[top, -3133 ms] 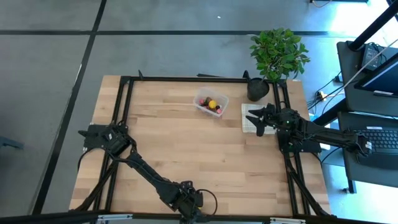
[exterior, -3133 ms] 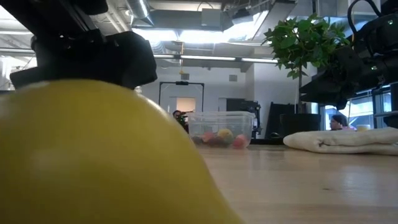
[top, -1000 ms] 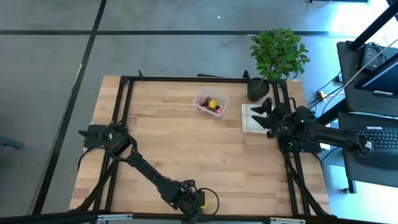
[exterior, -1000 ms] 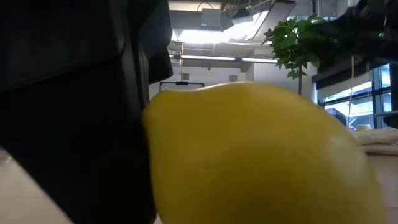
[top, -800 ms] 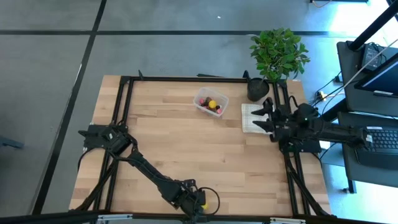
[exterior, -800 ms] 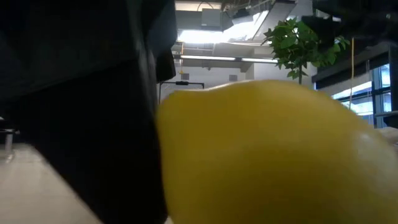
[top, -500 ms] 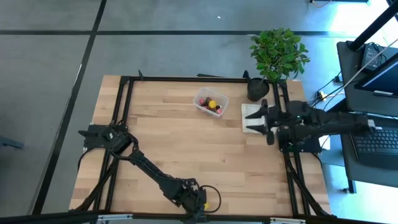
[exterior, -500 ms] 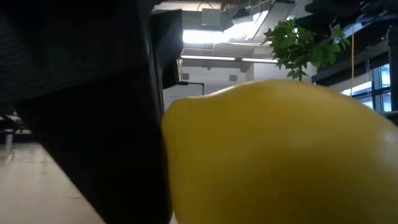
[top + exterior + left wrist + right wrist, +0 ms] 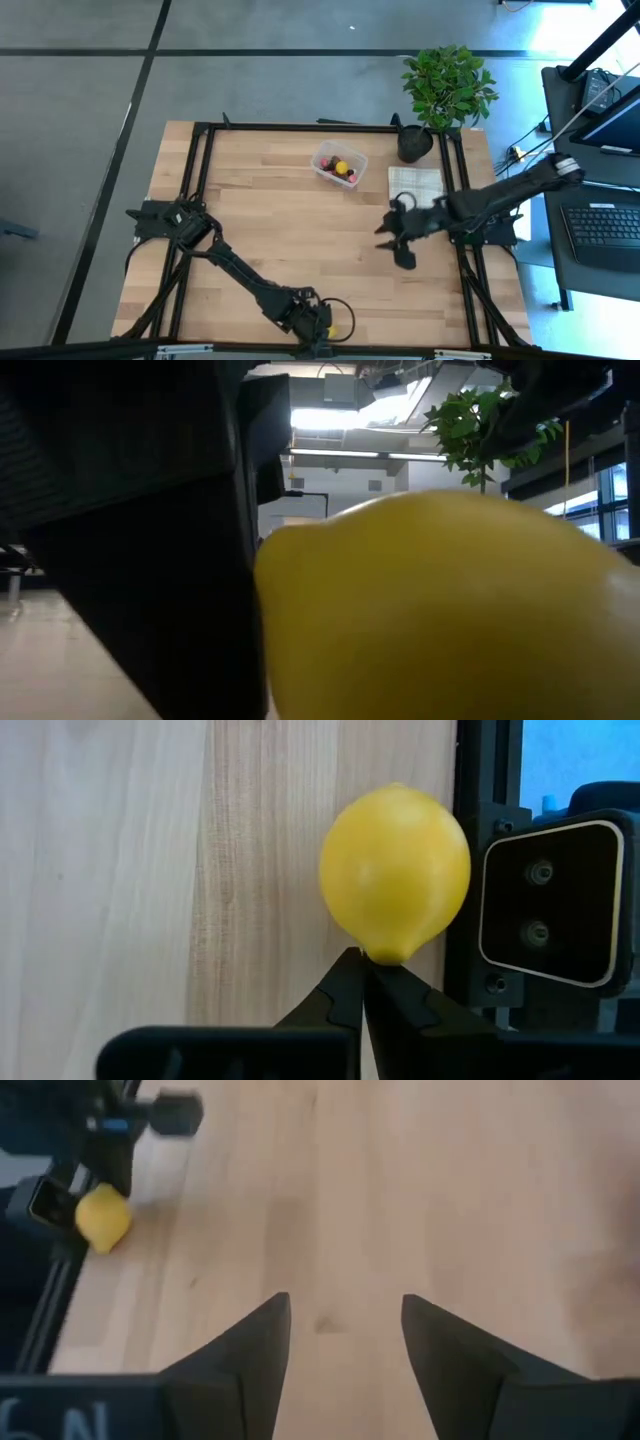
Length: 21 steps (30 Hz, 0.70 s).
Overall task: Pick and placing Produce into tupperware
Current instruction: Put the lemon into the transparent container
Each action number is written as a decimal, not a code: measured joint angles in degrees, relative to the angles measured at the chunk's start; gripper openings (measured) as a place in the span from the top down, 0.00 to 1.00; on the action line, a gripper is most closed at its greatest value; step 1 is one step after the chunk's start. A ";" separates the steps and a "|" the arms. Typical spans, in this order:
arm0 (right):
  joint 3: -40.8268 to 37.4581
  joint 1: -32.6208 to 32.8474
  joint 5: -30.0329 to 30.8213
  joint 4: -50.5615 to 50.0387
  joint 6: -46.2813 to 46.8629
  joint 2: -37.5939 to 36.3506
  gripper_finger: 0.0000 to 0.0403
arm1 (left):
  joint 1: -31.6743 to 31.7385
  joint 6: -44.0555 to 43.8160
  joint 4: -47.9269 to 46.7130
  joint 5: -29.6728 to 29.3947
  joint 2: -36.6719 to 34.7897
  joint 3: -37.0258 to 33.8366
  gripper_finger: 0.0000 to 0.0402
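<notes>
Wooden desk [image 9: 270, 225] with a black frame along its edges, seen from above. Potted plant [image 9: 447, 85] at the far right corner; checked cloth [image 9: 415, 183] just in front of it. Right gripper [image 9: 398, 235] over the desk's right half, near the cloth, jaws spread wide with nothing between them. Left gripper [image 9: 362, 975] at the near edge of the desk, jaws closed together with their tips touching the pointed end of the lemon [image 9: 396, 872], not around it. Tupperware [image 9: 339, 164] at the far centre, left of the cloth, holding a yellow piece and red and dark berries [image 9: 349, 175]. The lemon rests on the desk beside the frame.
</notes>
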 joint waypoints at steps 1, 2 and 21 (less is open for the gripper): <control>0.50 1.17 0.00 -0.04 2.03 1.88 0.52 | -0.03 -0.58 -0.02 0.00 0.00 0.00 0.99; 0.92 2.34 0.05 -0.13 3.82 3.68 0.52 | -0.04 -0.75 -0.02 0.00 0.00 0.00 1.00; 13.20 16.46 3.05 6.29 19.13 29.28 0.52 | -0.55 -0.55 -0.01 -0.19 0.00 0.00 0.97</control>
